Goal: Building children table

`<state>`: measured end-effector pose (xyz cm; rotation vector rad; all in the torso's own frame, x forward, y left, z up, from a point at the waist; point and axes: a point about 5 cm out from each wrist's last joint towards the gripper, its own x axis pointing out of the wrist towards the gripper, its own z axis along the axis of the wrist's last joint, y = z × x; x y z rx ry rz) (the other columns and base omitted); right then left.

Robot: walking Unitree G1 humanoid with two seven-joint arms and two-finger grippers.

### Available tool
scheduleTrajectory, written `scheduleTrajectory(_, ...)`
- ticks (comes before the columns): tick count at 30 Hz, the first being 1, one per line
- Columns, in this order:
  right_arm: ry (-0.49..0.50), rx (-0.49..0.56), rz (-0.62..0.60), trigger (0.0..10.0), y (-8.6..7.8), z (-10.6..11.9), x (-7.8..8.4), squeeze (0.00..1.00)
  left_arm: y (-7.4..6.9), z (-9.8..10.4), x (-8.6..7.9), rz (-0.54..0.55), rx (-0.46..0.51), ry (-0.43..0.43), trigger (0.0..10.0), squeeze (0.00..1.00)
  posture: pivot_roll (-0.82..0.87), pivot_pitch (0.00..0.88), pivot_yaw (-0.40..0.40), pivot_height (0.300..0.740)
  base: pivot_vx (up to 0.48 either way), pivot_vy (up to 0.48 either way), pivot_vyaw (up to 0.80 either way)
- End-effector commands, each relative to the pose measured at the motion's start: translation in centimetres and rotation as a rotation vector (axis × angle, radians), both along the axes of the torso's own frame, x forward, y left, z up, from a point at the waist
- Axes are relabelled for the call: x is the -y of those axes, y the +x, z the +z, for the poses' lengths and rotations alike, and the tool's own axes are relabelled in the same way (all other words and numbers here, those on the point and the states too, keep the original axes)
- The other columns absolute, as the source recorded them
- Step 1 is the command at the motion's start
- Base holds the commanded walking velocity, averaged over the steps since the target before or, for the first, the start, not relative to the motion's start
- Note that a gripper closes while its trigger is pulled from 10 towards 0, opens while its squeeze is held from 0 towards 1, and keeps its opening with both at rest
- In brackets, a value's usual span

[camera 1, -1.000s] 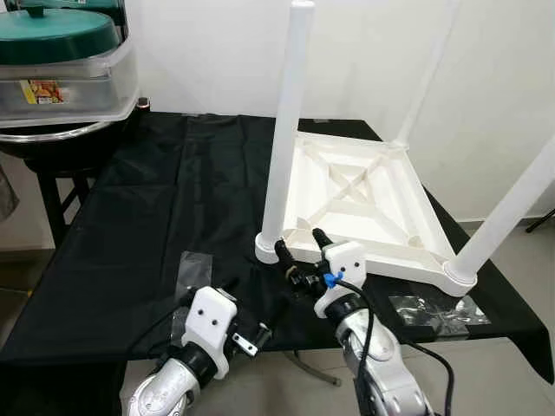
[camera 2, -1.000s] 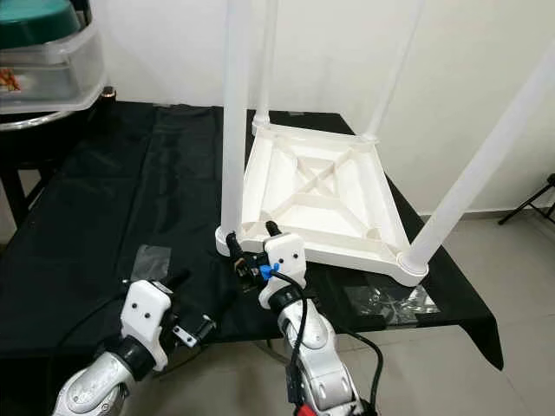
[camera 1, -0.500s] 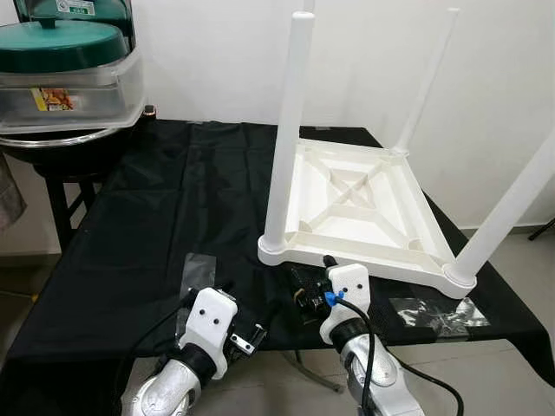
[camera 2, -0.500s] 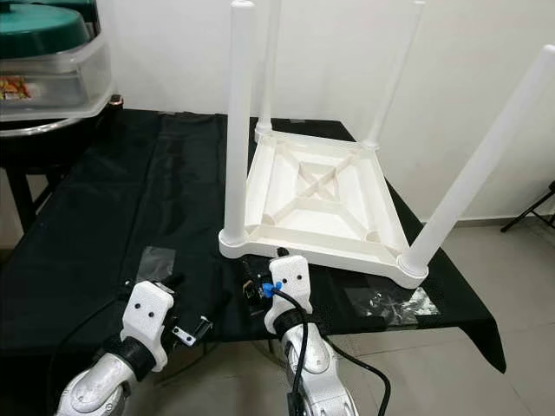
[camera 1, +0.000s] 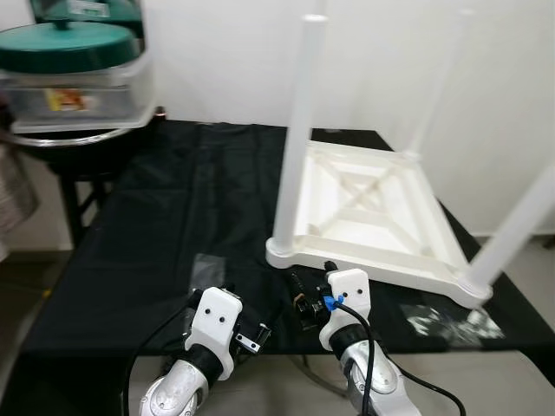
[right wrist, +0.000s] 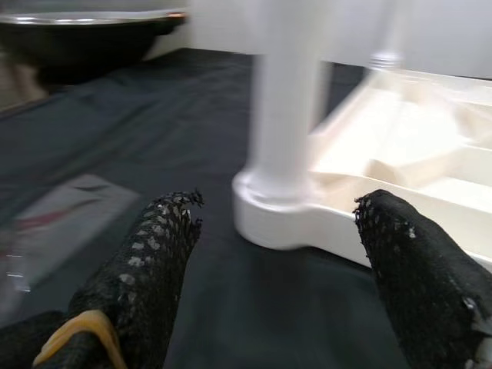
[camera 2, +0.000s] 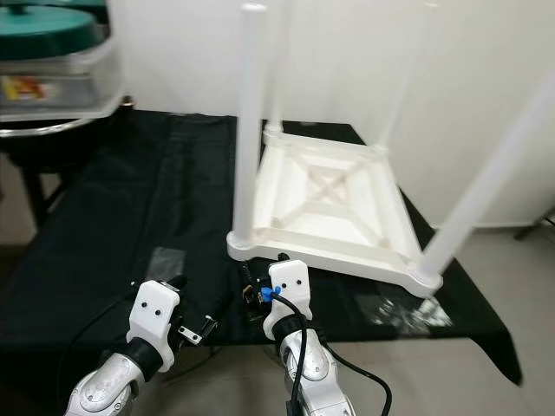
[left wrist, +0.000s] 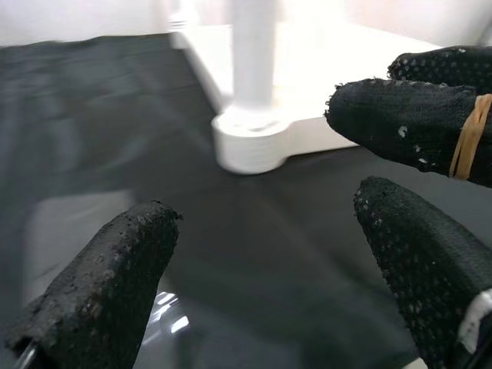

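Motion blur softens the head views, and the far legs of the upturned white plastic children's table (camera 1: 364,208) fade into the pale wall. It lies top-down toward the right edge of the black cloth-covered tabletop (camera 1: 165,225), smooth round legs upright. At the near edge, the left gripper (left wrist: 261,254) and right gripper (right wrist: 269,254) hover with fingers spread, holding nothing, near clear plastic wrap (camera 1: 447,316).
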<state>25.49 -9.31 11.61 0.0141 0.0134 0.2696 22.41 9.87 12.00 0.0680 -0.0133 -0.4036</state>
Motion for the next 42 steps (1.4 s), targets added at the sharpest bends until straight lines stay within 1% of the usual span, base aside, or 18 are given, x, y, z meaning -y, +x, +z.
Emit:
scheduleTrajectory(1, -0.017, -0.012, -0.006, 10.0, 0.02, -0.05, 0.06, 0.00, -0.01, -0.37, 0.19, 0.000, -0.027, 0.008, 10.0, 0.00, 0.07, 0.000, -0.077, 0.740, 0.000, 0.000, 0.77)
scheduleTrajectory(3, -0.017, -0.011, -0.008, 10.0, 0.07, -0.02, 0.07, 0.00, 0.08, -0.41, 0.18, 0.004, -0.032, 0.007, 10.0, 0.00, 0.07, 0.000, -0.074, 0.740, 0.000, 0.000, 0.80)
scheduleTrajectory(7, 0.015, -0.036, -0.040, 10.0, 0.29, -0.25, 0.45, 0.00, 0.13, -0.52, 0.26, -0.006, -0.039, 0.006, 10.0, 0.00, 0.06, 0.000, -0.074, 0.740, 0.000, 0.000, 0.00)
scheduleTrajectory(14, 0.011, -0.049, -0.037, 10.0, 0.37, -0.41, 0.41, 0.00, 0.17, -0.70, 0.39, -0.013, -0.050, 0.015, 10.0, 0.00, 0.06, 0.000, -0.074, 0.740, 0.000, 0.000, 0.00)
scheduleTrajectory(23, 0.016, -0.061, -0.039, 10.0, 0.49, -0.52, 0.52, 0.00, 0.18, -0.65, 0.40, -0.016, -0.053, 0.013, 10.0, 0.00, 0.07, 0.000, -0.073, 0.740, -0.432, -0.027, 0.00)
scheduleTrajectory(34, 0.019, -0.063, -0.040, 10.0, 0.46, -0.44, 0.50, 0.00, 0.16, -0.59, 0.39, -0.011, -0.052, 0.013, 10.0, 0.00, 0.07, 0.000, -0.073, 0.740, -0.322, 0.000, 0.00)
scheduleTrajectory(37, 0.021, -0.065, -0.041, 10.0, 0.46, -0.47, 0.52, 0.00, 0.17, -0.64, 0.30, -0.003, -0.058, 0.020, 10.0, 0.00, 0.06, 0.000, -0.073, 0.740, 0.000, 0.000, 0.00)
scheduleTrajectory(42, 0.023, -0.066, -0.042, 10.0, 0.48, -0.42, 0.47, 0.00, 0.18, -0.47, 0.34, -0.012, -0.036, 0.029, 10.0, 0.00, 0.07, 0.000, -0.073, 0.740, 0.000, 0.000, 0.00)
